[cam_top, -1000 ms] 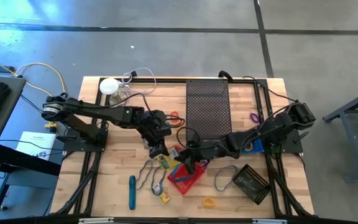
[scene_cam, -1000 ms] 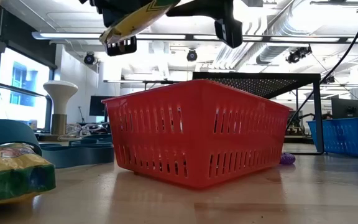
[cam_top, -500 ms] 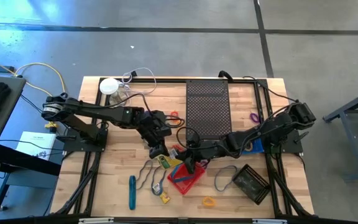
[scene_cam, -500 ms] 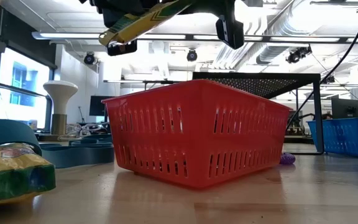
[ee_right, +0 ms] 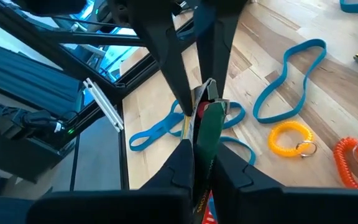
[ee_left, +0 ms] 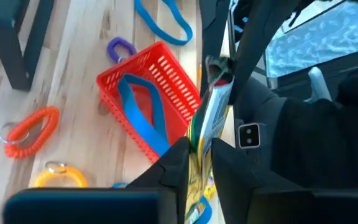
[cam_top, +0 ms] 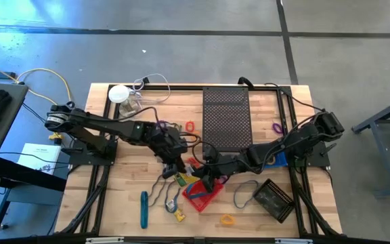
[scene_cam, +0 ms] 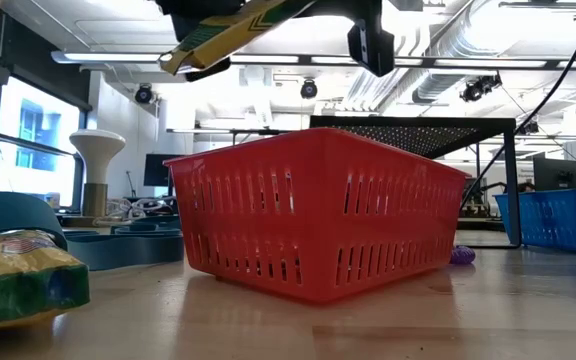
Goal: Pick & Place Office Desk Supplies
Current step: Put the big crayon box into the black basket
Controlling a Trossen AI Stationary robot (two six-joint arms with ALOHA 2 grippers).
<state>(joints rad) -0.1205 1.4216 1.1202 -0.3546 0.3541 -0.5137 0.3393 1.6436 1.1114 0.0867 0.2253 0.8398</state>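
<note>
Wooden desk (cam_top: 120, 203) under your two arms carries a scatter of supplies around a small red basket (cam_top: 204, 193) near its middle front, with a black perforated tray (cam_top: 226, 118) behind it. Your left gripper (cam_top: 175, 168) and right gripper (cam_top: 207, 177) meet just above the basket's left rim, and the right jaws are clamped on a yellow packet (ee_left: 209, 127) that the left jaws are opening to let go: the left wrist view shows it edge-on between its jaws, standing up out of them, and the right wrist view shows it (ee_right: 205, 121) sandwiched the same way between that arm's jaws. From table height you see the packet (scene_cam: 238, 28) tilted and held in the air over the basket (scene_cam: 318, 215). A blue loop (ee_left: 143, 112) lies inside the basket. On the desk, an orange coiled ring (ee_left: 28, 130), a purple loop (ee_left: 122, 48) and a teal stick (cam_top: 143, 209) lie loose.
</note>
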